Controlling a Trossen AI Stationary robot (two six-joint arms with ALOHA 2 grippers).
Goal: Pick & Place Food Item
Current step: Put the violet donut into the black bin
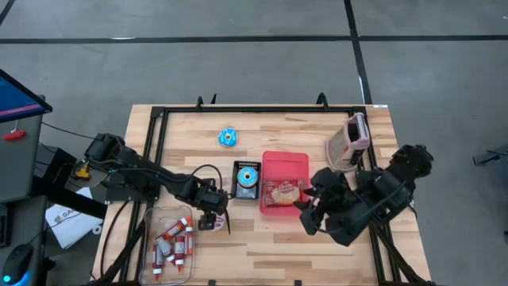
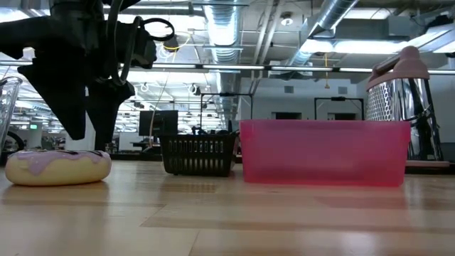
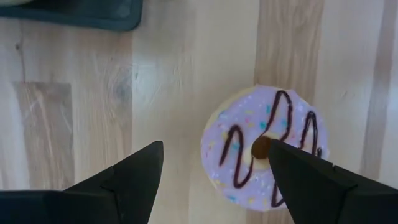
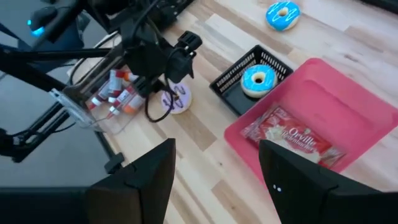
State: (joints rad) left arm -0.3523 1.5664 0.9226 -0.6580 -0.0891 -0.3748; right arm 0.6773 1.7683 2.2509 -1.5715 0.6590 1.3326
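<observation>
Your left gripper hangs with fingers spread wide, low over the purple-frosted doughnut on the table, nothing held. Just beside sits the black basket with a blue doughnut. Your right gripper, also spread and empty, is up near the pink bin.

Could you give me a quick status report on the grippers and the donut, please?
Left gripper open, above purple donut. Right gripper open, empty, beside pink bin. Nothing blocking.

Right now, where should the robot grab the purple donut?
Across the ring of the purple donut, coming straight down from above. It lies flat on the table, so its sides are free. The left tool hangs open above it, one finger over its hole.
</observation>
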